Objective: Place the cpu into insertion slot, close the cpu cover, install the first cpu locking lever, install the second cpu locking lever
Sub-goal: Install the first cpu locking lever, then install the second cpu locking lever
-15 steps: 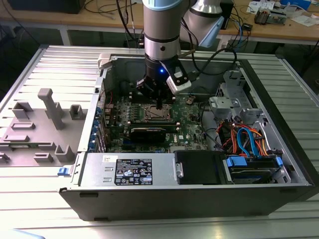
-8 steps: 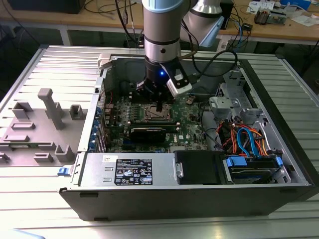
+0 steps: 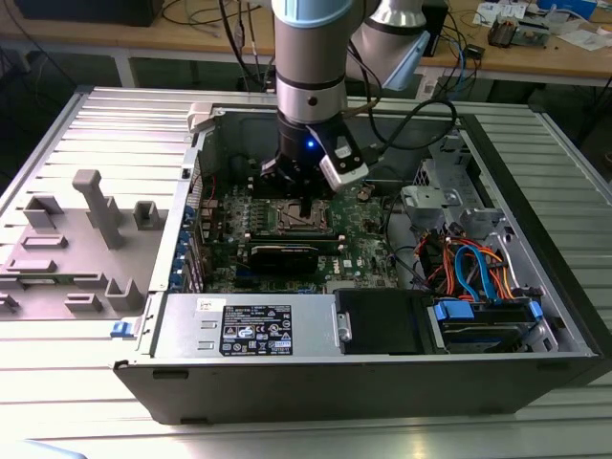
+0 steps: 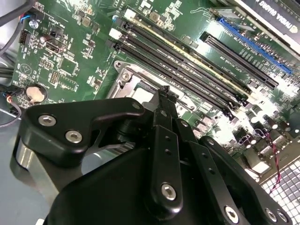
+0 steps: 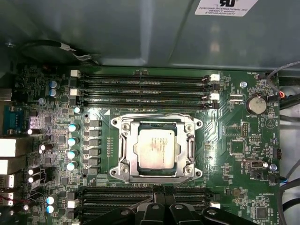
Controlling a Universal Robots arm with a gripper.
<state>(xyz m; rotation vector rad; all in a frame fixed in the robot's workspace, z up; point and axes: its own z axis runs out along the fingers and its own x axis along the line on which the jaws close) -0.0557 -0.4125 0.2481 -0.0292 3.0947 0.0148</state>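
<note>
Gripper (image 4: 164, 93) body sits closest in the second wrist view. The fingers are brought together with no gap I can see, and nothing sits visibly between them. A thin wire could hide there, so don't take that as certain. The tip is at the edge of the socket frame, on the side facing the long memory slots (image 4: 187, 61).

In the first wrist view the cpu (image 5: 156, 149) lies flat and square in the insertion slot (image 5: 154, 125). The cpu cover (image 5: 123, 140) is down around it, and the chip top shows through its window. My read is that placing and cover are done and you're on the lever work. A thin slanted rod (image 5: 185, 180) near the socket's gripper-side edge looks like a locking lever not yet tucked (hard to be sure, it's faint).

In the exterior view the arm stands straight down inside the open computer case (image 3: 382, 382), over the socket.

To do this step well:
- Push with the fingertip edge, not the finger flank. The rod is thin and springy and will likely slip off a flat face.
- Sweep it down and then sideways under its hook. Pressing straight down alone probably won't latch it.
- Stay clear of the memory slots and the capacitors (image 5: 72, 140) just beside the frame.
- Check that the cover stays flat as you load the lever. If one corner lifts, treat it as misseated.
</note>
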